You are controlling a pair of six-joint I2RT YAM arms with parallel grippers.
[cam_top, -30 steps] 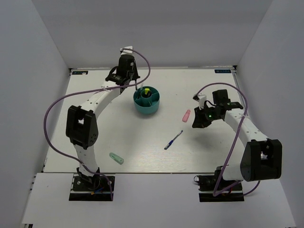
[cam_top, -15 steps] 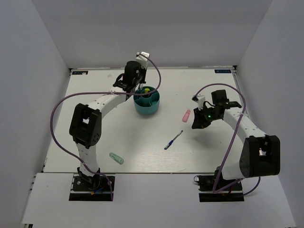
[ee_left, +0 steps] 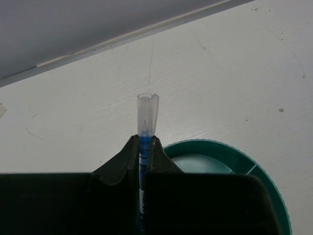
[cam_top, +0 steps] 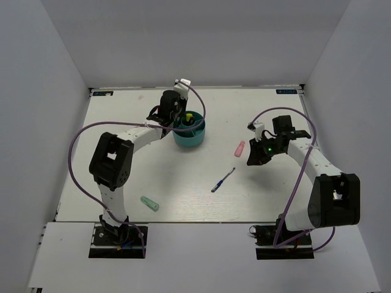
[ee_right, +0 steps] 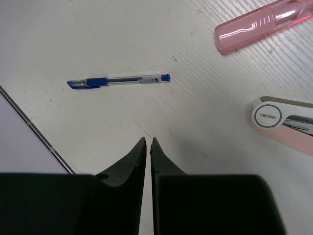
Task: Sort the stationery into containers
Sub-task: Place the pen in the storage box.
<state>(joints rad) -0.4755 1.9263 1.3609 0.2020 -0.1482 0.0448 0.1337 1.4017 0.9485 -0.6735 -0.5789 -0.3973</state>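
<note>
The round teal organizer [cam_top: 189, 133] stands at the table's far middle, with a yellow-capped marker [cam_top: 190, 116] upright in it. My left gripper [cam_top: 177, 115] is at its left rim, shut on a thin blue pen [ee_left: 146, 115] whose clear end sticks out past the fingertips [ee_left: 145, 139]; the organizer's rim [ee_left: 220, 144] lies just to the right. My right gripper [cam_top: 253, 157] is shut and empty [ee_right: 148, 139] above the table. A second thin blue pen [cam_top: 223, 180] [ee_right: 120, 81], a pink highlighter [cam_top: 239, 148] [ee_right: 259, 24] and a mint-green marker [cam_top: 149, 203] lie loose.
A pink-and-white object with a round grey-ringed end [ee_right: 283, 122] lies at the right edge of the right wrist view. White walls enclose the table on three sides. Purple cables loop off both arms.
My left gripper has swung right and down with the blue pen, from behind-left of the organizer to its left rim. The right arm has barely moved.
</note>
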